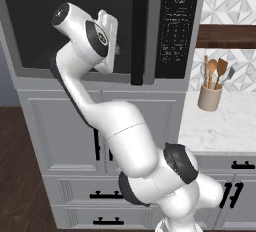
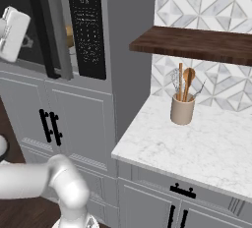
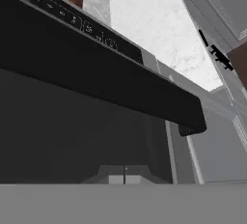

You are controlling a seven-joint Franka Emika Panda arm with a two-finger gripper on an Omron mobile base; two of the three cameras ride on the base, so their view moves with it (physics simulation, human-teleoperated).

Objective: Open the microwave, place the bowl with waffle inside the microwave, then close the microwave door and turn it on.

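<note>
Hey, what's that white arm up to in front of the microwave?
The robot arm has raised its gripper to the microwave door, close beside the black vertical handle. In the right base view the door stands slightly ajar, so it seems to be pushing the door closed. Whether the fingers are open or shut cannot be told. A utensil cup with wooden spoons sits on the marble counter.

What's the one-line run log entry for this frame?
phase: closing microwave | gripper: at door handle, state unclear | door: slightly ajar | bowl: placed

Even, shadowless rendered light throughout; all views slightly soft and low-resolution, the hand view dimmest, no glare.
</note>
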